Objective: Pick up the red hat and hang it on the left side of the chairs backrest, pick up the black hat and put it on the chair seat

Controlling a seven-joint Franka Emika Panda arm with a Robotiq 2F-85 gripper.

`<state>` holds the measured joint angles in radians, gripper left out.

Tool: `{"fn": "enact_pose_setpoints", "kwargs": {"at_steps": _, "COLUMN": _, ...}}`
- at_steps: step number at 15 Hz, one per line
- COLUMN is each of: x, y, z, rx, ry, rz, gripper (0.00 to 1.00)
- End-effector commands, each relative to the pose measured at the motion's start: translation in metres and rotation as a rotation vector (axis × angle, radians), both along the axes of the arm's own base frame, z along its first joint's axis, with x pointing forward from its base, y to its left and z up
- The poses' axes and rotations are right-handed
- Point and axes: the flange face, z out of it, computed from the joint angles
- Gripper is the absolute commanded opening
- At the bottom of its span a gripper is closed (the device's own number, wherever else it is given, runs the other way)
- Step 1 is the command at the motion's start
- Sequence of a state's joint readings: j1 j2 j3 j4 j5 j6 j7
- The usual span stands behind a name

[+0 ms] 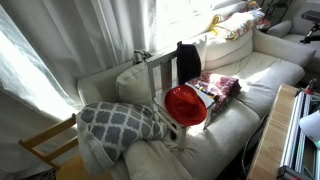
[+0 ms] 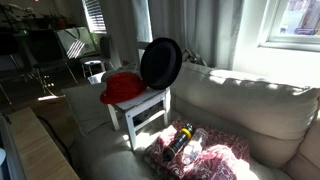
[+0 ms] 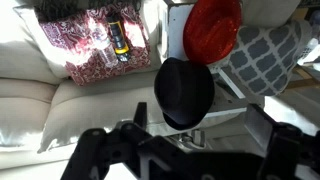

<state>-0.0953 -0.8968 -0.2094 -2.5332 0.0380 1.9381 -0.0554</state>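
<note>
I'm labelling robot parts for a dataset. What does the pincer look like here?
Only the wrist view shows the pincer: black, with two blocky fingers on jointed link bars spreading from a dark central body. It is blurred and shadowed, so no markings or cables can be made out. The arm itself is mostly out of view.

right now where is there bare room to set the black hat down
Bare sofa cushion lies beyond the red patterned cloth. Crowded: the red hat sits on the chair seat, the black hat hangs on the backrest, and the grey pillow lies beside it.
</note>
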Motion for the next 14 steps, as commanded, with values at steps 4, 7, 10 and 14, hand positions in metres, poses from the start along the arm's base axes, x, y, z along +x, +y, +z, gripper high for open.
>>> {"fn": "enact_pose_setpoints", "kwargs": {"at_steps": 4, "x": 0.000, "y": 0.000, "z": 0.000, "rx": 0.000, "ry": 0.001, "rz": 0.000, "gripper": 1.00}}
{"fn": "enact_pose_setpoints", "kwargs": {"at_steps": 7, "x": 0.020, "y": 0.040, "z": -0.040, "rx": 0.018, "ry": 0.070, "rz": 0.070, "gripper": 1.00}}
{"fn": "enact_pose_setpoints", "kwargs": {"at_steps": 10, "x": 0.033, "y": 0.094, "z": -0.091, "rx": 0.034, "ry": 0.145, "rz": 0.122, "gripper": 1.00}}
{"fn": "enact_pose_setpoints", "kwargs": {"at_steps": 14, "x": 0.057, "y": 0.162, "z": -0.157, "rx": 0.013, "ry": 0.170, "rz": 0.083, "gripper": 1.00}}
